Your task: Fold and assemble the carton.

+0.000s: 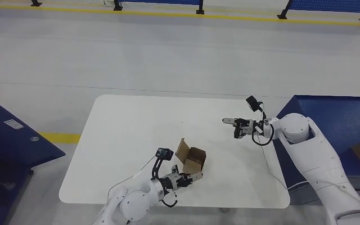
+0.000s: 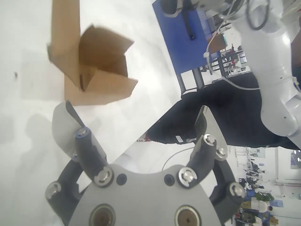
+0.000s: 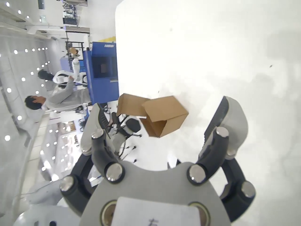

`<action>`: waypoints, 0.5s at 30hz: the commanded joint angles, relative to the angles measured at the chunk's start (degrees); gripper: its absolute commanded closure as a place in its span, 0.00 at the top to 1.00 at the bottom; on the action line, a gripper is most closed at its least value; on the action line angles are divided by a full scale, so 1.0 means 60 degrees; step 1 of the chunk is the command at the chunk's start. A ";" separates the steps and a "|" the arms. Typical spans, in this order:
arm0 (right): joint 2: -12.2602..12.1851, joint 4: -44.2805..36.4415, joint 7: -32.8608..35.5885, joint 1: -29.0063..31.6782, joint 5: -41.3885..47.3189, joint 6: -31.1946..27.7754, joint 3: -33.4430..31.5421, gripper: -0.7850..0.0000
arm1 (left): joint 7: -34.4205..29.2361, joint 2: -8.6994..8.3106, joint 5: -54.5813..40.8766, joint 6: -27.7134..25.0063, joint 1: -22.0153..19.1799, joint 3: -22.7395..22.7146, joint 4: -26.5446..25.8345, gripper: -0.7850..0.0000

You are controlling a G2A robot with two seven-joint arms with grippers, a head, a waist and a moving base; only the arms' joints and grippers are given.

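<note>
Where the white table (image 1: 140,129) comes closest to the robot, the left gripper (image 1: 197,176) (image 2: 136,106) is low over the front part of the top, and its two fingers (image 2: 70,111) are wide apart with nothing between them. Just beside one of these fingers is the brown carton (image 1: 191,159) (image 2: 101,92), which rests on the table near the front edge; if the finger touches the cardboard or not, I cannot tell. The carton is not closed: in the left wrist view its dark inside is visible, the short flaps stand open, and one long flap sticks out from one side. Farther in, toward the right side of the table, is the right gripper (image 1: 228,120) (image 3: 161,103), well apart from the carton (image 3: 164,111) and pointing toward the middle of the table. Its fingers (image 3: 218,114) are also spread and hold nothing. Beside the table on the right there is a blue bin (image 1: 320,107), and another blue bin (image 1: 22,140) is on the left. Behind the table is a pale floor with a yellow line (image 1: 169,12) at the far end.
</note>
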State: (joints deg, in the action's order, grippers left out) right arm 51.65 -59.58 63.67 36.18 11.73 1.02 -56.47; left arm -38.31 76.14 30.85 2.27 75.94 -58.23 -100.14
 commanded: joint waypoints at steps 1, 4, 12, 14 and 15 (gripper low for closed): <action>0.0057 0.0151 0.0134 -0.0187 -0.0828 0.0006 0.0214 1.00 | -0.0003 0.0035 0.0485 0.0814 -0.0012 0.0319 0.0038 1.00; 0.0146 0.0301 0.0456 -0.0415 -0.1259 -0.0330 0.0531 1.00 | 0.0193 0.0131 0.1000 0.1832 -0.0104 0.0825 0.0114 1.00; 0.0444 0.0290 0.0265 -0.0584 -0.1906 -0.0981 0.1255 1.00 | 0.1603 0.0432 0.0661 0.3402 -0.0506 0.1149 0.0572 1.00; 0.0518 0.0265 0.0153 -0.0583 -0.2019 -0.1108 0.1408 1.00 | 0.1826 0.0461 0.0958 0.3695 -0.0613 0.1214 0.0695 1.00; 0.0561 0.0232 0.0150 -0.0562 -0.2031 -0.1138 0.1501 1.00 | 0.1941 0.0467 0.1261 0.3809 -0.0690 0.1269 0.0800 1.00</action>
State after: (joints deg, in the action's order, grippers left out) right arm 54.80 -58.03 64.63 32.70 -0.37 -5.64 -47.96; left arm -27.30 78.91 36.45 24.38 72.24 -51.01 -95.93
